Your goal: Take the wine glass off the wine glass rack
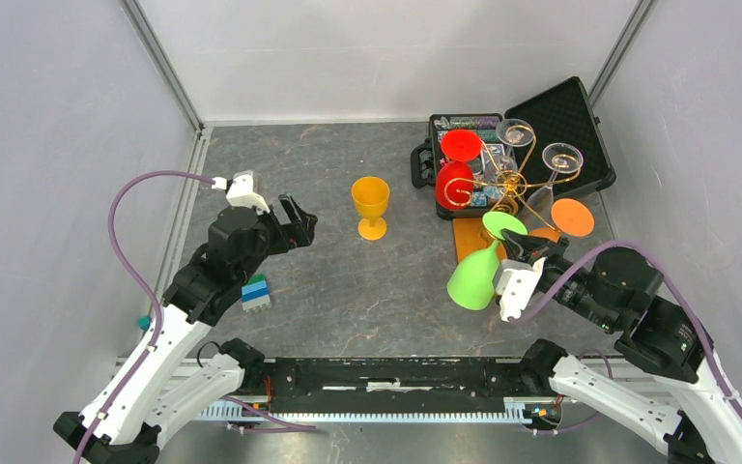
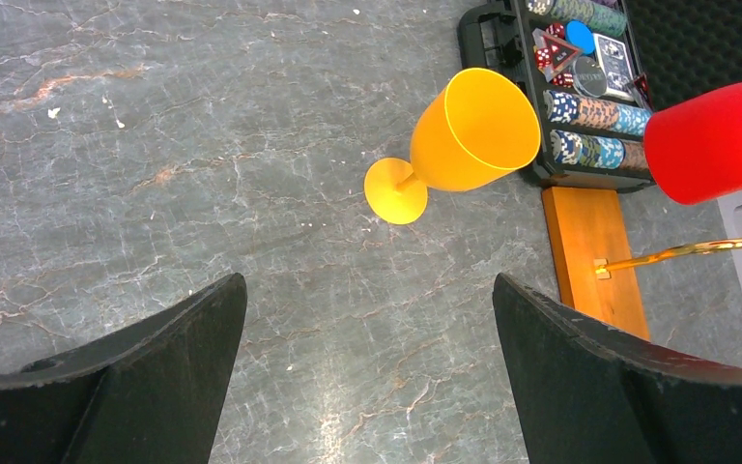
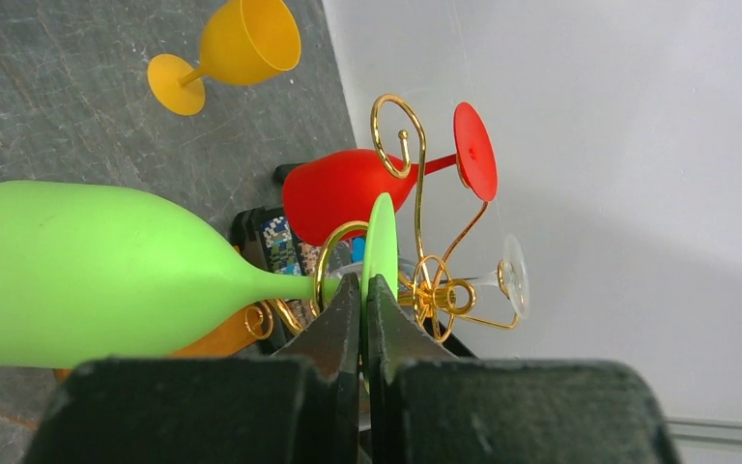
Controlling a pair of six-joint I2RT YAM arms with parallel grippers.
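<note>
The right gripper (image 3: 365, 290) has its fingers clenched on the thin foot of the green wine glass (image 3: 106, 275), one pad on either face of the disc. Just past the fingertips the stem runs sideways through a gold curl of the wine glass rack (image 3: 415, 208). The glass seems to hang on that arm, though the foot hides part of the curl. Its bowl lies off to the fingers' left, above the grey table (image 3: 58, 116). Beyond the tips a red wine glass (image 3: 348, 193) hangs from another curl, with a clear glass (image 3: 507, 275) to its right. Farther ahead and to the left a yellow goblet (image 3: 237, 43) stands alone.

The left gripper (image 2: 367, 290) has its fingers spread wide around nothing, above bare table. The goblet stands ahead of its tips, and the rack's wooden base (image 2: 594, 251) lies ahead to the right
</note>
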